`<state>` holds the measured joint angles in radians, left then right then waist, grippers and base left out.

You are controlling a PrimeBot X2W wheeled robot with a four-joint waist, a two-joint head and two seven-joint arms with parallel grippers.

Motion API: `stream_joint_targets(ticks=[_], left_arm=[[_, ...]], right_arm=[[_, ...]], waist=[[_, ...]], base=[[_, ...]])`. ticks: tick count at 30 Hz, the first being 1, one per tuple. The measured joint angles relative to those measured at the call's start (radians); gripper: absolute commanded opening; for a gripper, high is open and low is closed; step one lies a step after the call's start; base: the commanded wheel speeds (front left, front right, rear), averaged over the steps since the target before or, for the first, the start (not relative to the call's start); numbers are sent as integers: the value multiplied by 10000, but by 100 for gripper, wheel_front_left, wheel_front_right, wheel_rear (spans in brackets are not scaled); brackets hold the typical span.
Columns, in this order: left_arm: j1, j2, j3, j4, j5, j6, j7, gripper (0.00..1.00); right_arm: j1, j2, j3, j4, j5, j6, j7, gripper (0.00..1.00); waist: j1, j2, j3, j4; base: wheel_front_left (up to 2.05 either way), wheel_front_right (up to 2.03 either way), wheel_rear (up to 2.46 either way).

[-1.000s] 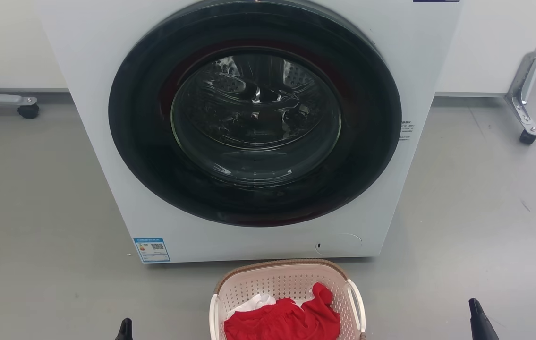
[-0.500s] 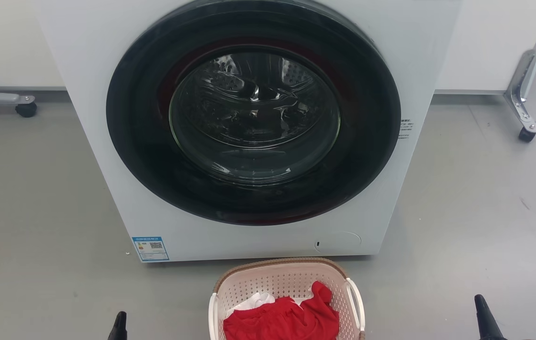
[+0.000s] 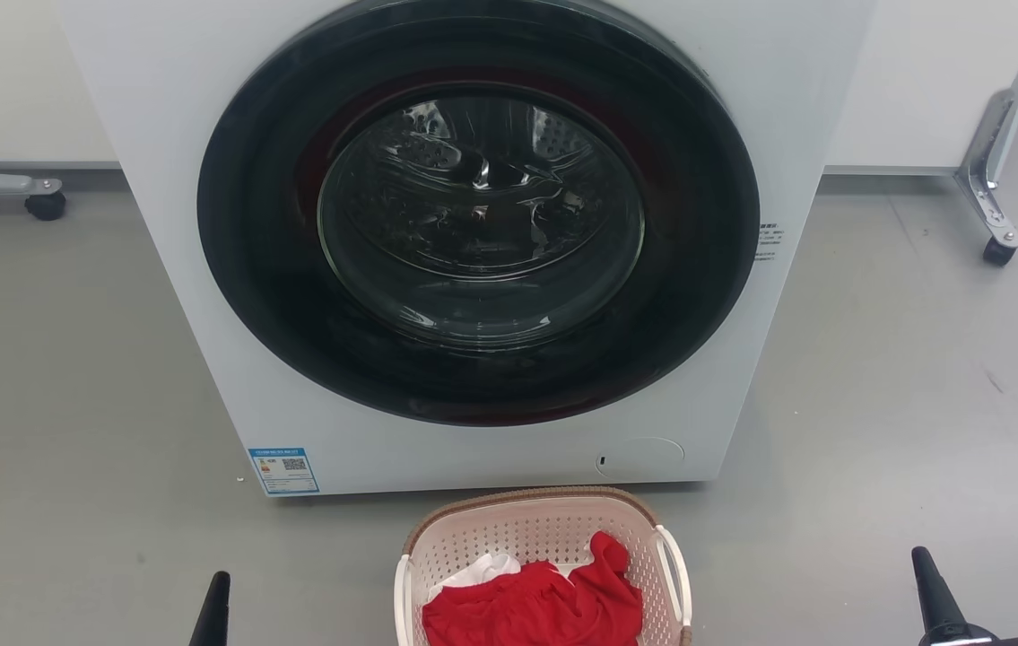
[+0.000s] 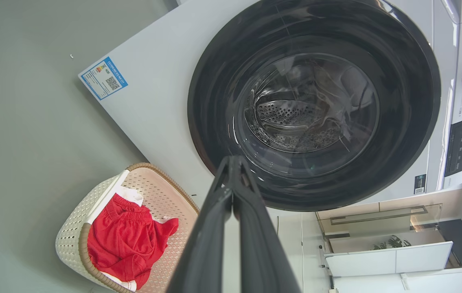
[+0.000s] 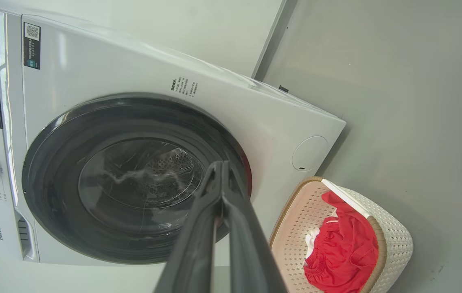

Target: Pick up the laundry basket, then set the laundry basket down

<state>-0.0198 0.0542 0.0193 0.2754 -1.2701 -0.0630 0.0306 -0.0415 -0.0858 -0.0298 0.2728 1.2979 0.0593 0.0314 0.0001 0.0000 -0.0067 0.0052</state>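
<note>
Your pale pinkish-white perforated plastic laundry basket w/ brown woven-look rim sits upright on the grey floor btwn your two arms. It's to the right of the left end effector and to the left of the right end effector, well apart from both. On the left end effector the two long dark fingers are pressed together w/ nothing btwn them. The right end effector is the same: closed tip to tip and empty. Neither touches the basket. Its white left-side handle faces the left end effector, and its white right-side handle faces the right one. Inside lie a crumpled red garment and a bit of white cloth. Ahead of both end effectors, beyond the basket, stands the white front-loading washing machine w/ its dark round glass door closed. On progress, my judgement is that the basket is down on the floor w/ no grip on it. That fits two stages equally: basket waiting for the lift, or basket set down again w/ both arms clear. The pics don't settle which, so treat lift/set-down status as unknown. You can rely only on basket pos. and on both end effectors being closed and empty.
</note>
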Motion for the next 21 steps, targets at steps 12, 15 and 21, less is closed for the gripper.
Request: stream_joint_targets(ticks=[12, 15, 21], left_arm=[[-268, -56, 364, 113, -1672, -313, 410, 0], [-391, -75, 453, 127, -2073, -376, 543, 0], [-503, -88, 652, 176, -2897, -525, 740, 0]], right_arm=[[-222, 224, -518, 127, 1534, 301, 393, 0], [-318, 261, -658, 161, 1887, 391, 504, 0], [-374, 376, -918, 226, 2654, 550, 738, 0]], waist=[[0, 0, 43, -27], [-2, 0, 55, -34], [-2, 0, 76, -47]], base=[[0, 0, 0], [0, 0, 0], [0, 0, 0]])
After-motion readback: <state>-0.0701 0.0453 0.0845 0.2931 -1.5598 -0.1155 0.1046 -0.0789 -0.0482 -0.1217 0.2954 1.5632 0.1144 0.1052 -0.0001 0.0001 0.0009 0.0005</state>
